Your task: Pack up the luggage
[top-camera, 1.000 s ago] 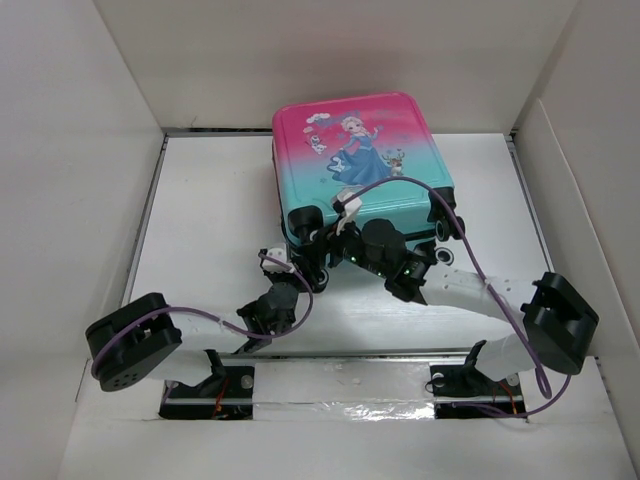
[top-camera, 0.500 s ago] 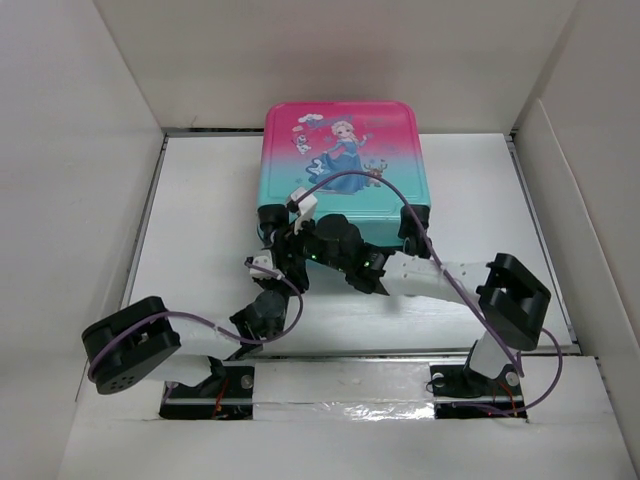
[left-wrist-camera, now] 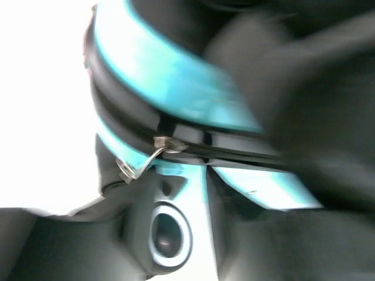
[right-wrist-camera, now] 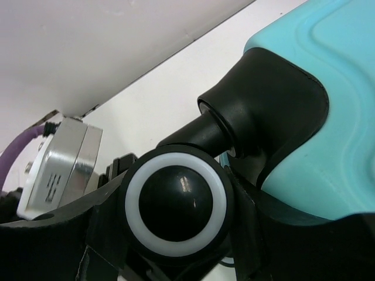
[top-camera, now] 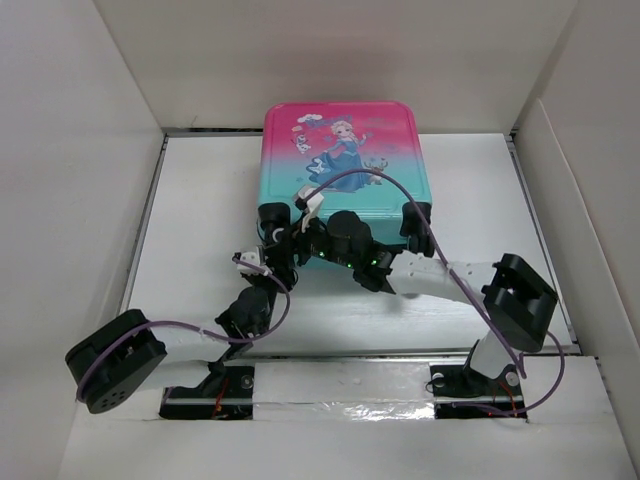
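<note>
Luggage (top-camera: 345, 160) lid down, flat on desk (top-camera: 200, 230), far-centre, print up, wheels toward arm bases. Right end effector (top-camera: 285, 232) clamped round near-left wheel (right-wrist-camera: 176, 202), likely to steady shell. Left end effector (top-camera: 268, 268) just beside same corner, aimed at zipper pull (left-wrist-camera: 140, 161); jaws partly open, view blurred. Zipper run probably next.
</note>
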You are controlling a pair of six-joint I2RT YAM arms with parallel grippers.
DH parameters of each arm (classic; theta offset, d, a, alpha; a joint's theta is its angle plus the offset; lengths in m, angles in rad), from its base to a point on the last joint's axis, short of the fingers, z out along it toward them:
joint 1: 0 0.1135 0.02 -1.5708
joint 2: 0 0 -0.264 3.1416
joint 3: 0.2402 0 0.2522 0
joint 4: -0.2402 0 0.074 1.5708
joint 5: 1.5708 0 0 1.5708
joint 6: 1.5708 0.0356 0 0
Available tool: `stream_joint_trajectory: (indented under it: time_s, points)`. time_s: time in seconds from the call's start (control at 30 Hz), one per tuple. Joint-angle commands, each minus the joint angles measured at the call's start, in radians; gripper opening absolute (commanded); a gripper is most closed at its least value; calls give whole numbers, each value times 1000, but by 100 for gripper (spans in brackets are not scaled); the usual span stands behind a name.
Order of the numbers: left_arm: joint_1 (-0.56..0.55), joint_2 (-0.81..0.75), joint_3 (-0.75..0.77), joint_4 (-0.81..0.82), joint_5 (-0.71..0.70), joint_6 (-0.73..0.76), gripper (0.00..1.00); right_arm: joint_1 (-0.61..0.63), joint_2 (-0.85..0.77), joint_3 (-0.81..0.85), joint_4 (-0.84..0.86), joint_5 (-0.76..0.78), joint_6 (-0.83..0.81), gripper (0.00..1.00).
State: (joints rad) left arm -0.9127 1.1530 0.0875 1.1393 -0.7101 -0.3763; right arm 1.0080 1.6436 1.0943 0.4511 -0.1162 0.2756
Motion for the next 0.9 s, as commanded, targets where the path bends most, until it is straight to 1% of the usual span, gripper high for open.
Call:
stream_joint_trajectory:
  time_s: [0.0,0.03,0.07,0.13,0.17,0.2,0.27,0.37,0.47,0.67,0.8,0.83,0.87]
  points:
    - [40,-29,-22,45,-60,-38,38,-34,-119,1,196,-174,73,0]
    - [40,-35,-17,25,-58,-32,44,-34,-125,-19,201,-172,76,0]
    - [40,-38,0,5,-58,-32,53,-43,-134,-28,208,-174,77,0]
    - [40,-48,9,-25,-51,-20,56,-43,-143,-42,216,-177,79,0]
    - [40,-49,18,-26,-46,-21,57,-52,-146,-42,216,-178,76,0]
    - [40,-71,20,-74,-42,-22,57,-52,-151,-43,213,-178,73,0]
    - [40,-88,17,-90,-32,-21,57,-52,-156,-54,218,-186,71,0]
    - [40,-104,41,-137,-28,-4,55,-61,-163,-62,225,-191,70,0]
    - [40,-111,46,-142,-26,13,56,-62,-168,-68,230,-201,68,0]
    - [51,-64,80,-78,41,51,57,-62,-172,-73,242,-218,70,0]
    - [51,2,86,22,60,42,56,-51,-172,-77,250,-220,70,0]
    - [51,16,90,40,60,40,55,-51,-174,-77,250,-221,70,0]
    - [51,30,98,57,54,40,49,-51,-173,-77,253,-223,70,0]
